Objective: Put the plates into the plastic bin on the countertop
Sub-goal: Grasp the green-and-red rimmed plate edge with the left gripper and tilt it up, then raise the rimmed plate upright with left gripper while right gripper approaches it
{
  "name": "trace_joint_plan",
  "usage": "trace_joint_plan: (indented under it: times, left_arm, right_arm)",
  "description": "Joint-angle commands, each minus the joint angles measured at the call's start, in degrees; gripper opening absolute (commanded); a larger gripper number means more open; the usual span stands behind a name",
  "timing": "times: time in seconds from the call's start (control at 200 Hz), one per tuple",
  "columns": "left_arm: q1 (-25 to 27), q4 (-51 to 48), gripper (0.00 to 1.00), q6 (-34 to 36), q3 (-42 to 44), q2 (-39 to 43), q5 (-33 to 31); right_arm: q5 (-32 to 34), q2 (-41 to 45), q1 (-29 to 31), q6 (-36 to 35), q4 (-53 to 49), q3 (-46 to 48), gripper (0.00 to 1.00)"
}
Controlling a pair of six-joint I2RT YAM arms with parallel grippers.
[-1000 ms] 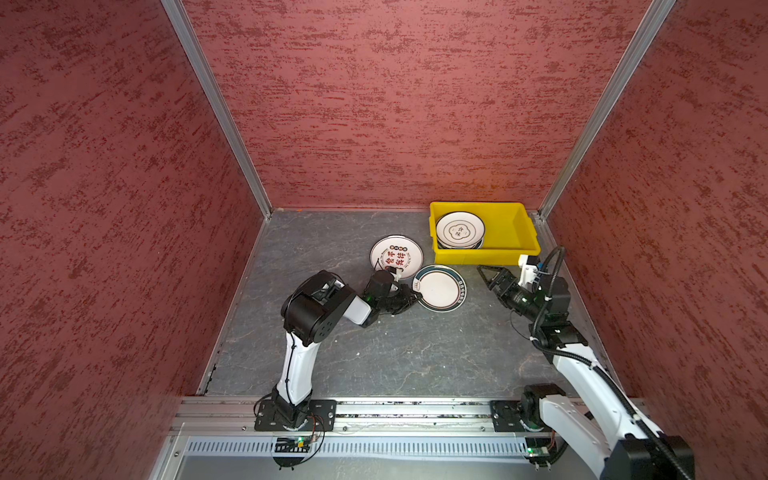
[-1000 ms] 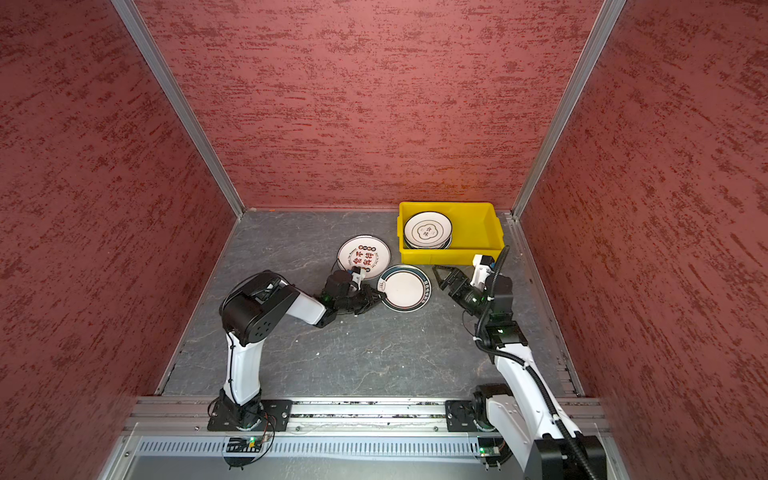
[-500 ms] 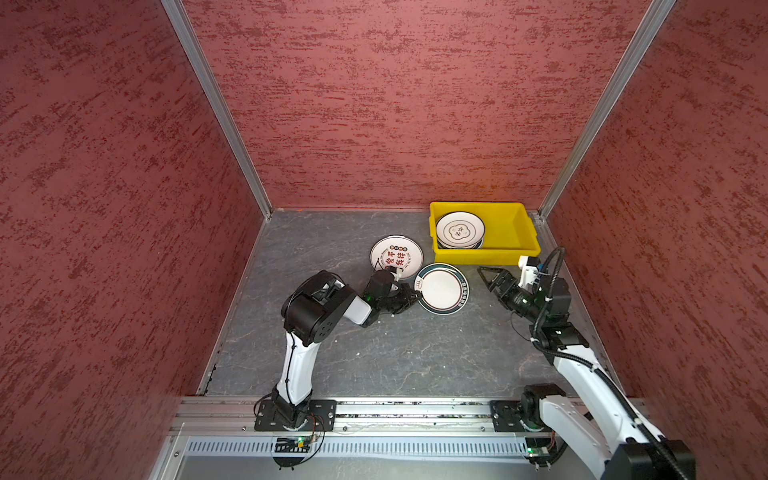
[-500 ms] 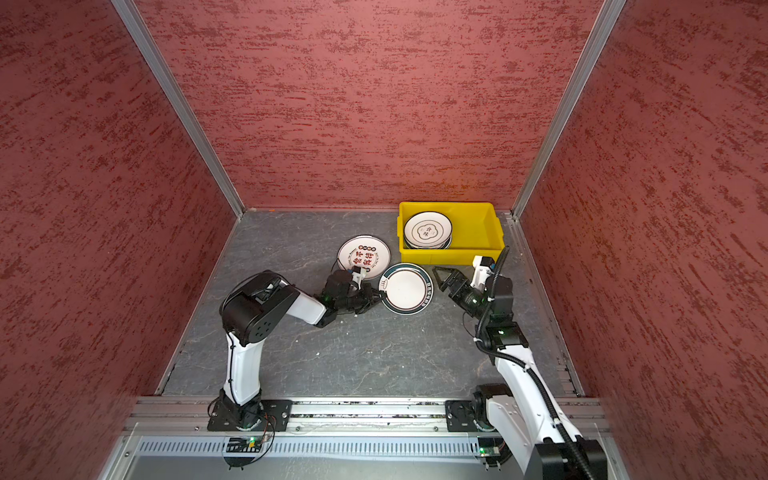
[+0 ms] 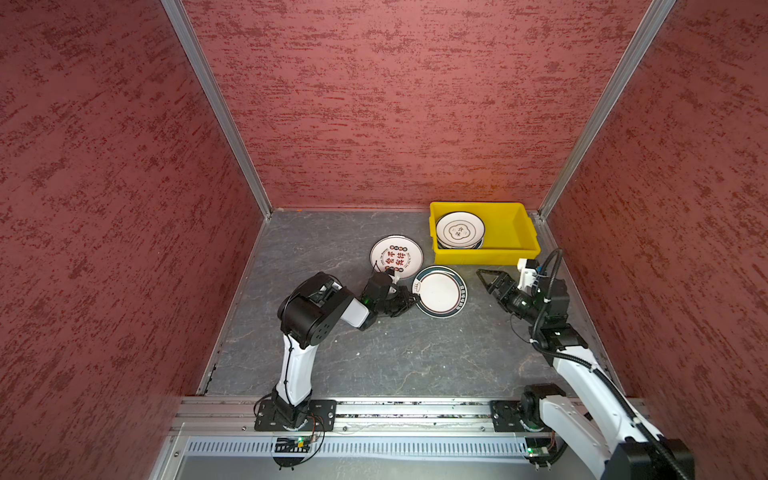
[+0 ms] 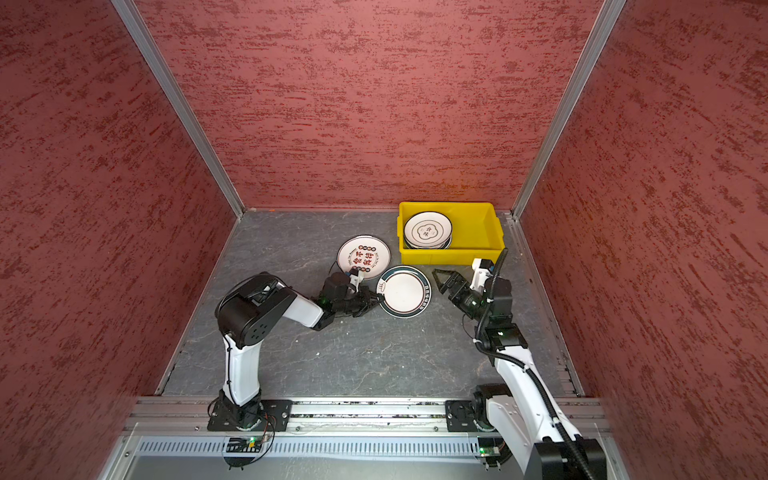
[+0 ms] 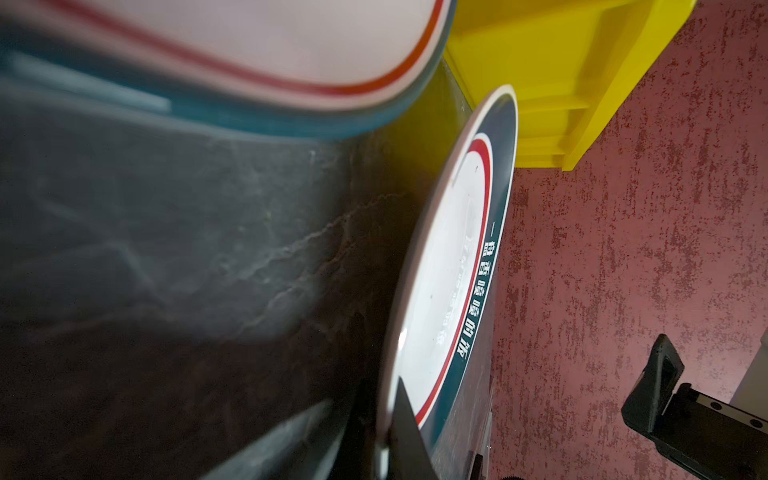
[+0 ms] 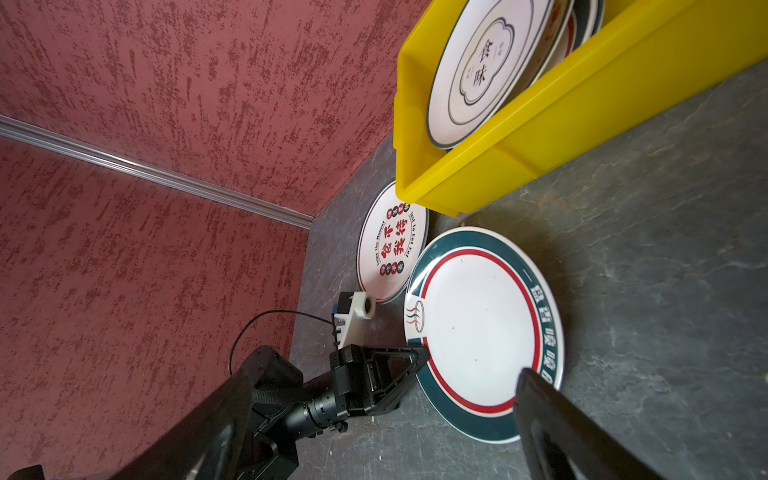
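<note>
Both top views show my left gripper [image 5: 410,296] clenched on the green-rimmed plate [image 5: 440,291], with the lettered plate [image 5: 396,257] just beyond it on the countertop [image 5: 374,353]. My right gripper [image 5: 487,281] hangs spread and empty. Past it, the bin [image 5: 524,239] holds a stack [image 5: 459,230]. By my reckoning, two plates are left.

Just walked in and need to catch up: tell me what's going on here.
Plates are being cleared into the yellow bin. The left gripper is shut on the edge of the green-rimmed plate. The right gripper is open beside that plate's other side, not touching it. A plate with red and black characters lies on the countertop next to it, and the bin holds a stack of plates.
</note>
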State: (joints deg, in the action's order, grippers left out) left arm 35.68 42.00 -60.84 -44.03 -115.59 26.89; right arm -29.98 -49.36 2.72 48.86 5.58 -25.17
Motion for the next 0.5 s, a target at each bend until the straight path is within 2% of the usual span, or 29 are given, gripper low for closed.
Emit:
trace_joint_plan:
  times: [0.0, 0.205, 0.491]
  left_arm:
    - [0.29, 1.25, 0.00, 0.50, 0.61, 2.62, 0.18]
    - [0.27, 0.89, 0.00, 0.65, 2.17, 6.58, -0.47]
    - [0.27, -9.46, 0.00, 5.60, 1.24, 16.78, -2.65]
  right_arm:
    - [0.14, 0.63, -0.36, -0.84, 1.12, 0.62, 0.99]
    - [0.49, 0.46, -0.36, -0.56, 0.41, 0.66, 0.99]
    - [0.18, 0.81, -0.35, -1.40, 0.83, 1.09, 0.99]
